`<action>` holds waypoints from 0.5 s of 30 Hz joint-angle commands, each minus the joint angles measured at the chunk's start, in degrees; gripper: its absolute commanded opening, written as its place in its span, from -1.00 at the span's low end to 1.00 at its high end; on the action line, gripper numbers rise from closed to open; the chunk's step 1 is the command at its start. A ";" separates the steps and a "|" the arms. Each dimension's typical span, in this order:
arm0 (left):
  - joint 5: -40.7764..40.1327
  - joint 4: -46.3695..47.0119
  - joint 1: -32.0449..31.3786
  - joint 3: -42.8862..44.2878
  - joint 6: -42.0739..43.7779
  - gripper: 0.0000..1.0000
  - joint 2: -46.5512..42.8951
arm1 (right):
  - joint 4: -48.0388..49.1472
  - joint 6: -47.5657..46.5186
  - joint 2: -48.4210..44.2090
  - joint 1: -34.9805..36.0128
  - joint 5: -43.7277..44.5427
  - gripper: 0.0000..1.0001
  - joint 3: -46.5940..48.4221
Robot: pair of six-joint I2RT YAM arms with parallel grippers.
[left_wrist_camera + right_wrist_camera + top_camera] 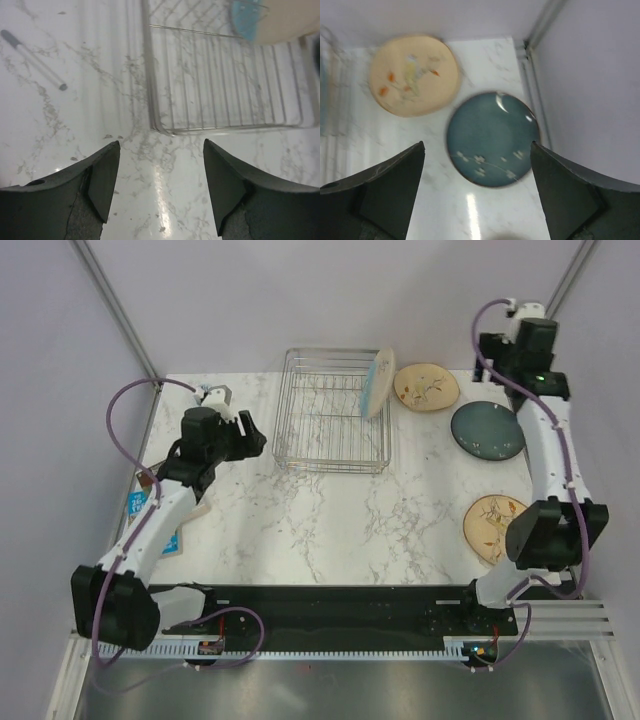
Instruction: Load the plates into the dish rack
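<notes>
The wire dish rack (333, 412) stands at the back middle of the table. The half blue, half cream plate (378, 383) stands on edge in the rack's right end. A cream plate with sprigs (426, 387) lies flat just right of the rack, and the dark teal plate (487, 430) lies right of that. A second cream plate (490, 525) lies near the front right, partly hidden by the right arm. My left gripper (250, 440) is open and empty, left of the rack (225, 85). My right gripper (477, 145) is open and empty, high above the teal plate (492, 139).
Blue flat items (140, 505) lie at the table's left edge under the left arm. A grey pen-like stick (35, 60) lies on the marble left of the rack. Frame posts and grey walls close in the back corners. The cream plate (412, 75) lies beside the teal one.
</notes>
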 commanded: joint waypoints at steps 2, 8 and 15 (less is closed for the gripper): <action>20.11 1.71 -3.98 -6.49 -3.26 0.47 -10.31 | -25.79 -22.83 1.22 -19.46 -26.86 0.81 -7.66; 23.02 8.13 -8.67 -15.28 -11.34 0.43 -11.55 | -37.44 -40.07 6.84 -38.82 -31.35 0.73 -13.64; 26.71 12.70 -8.58 -18.80 -9.60 0.46 -8.93 | -39.47 -50.98 7.91 -44.65 -27.57 0.75 -22.16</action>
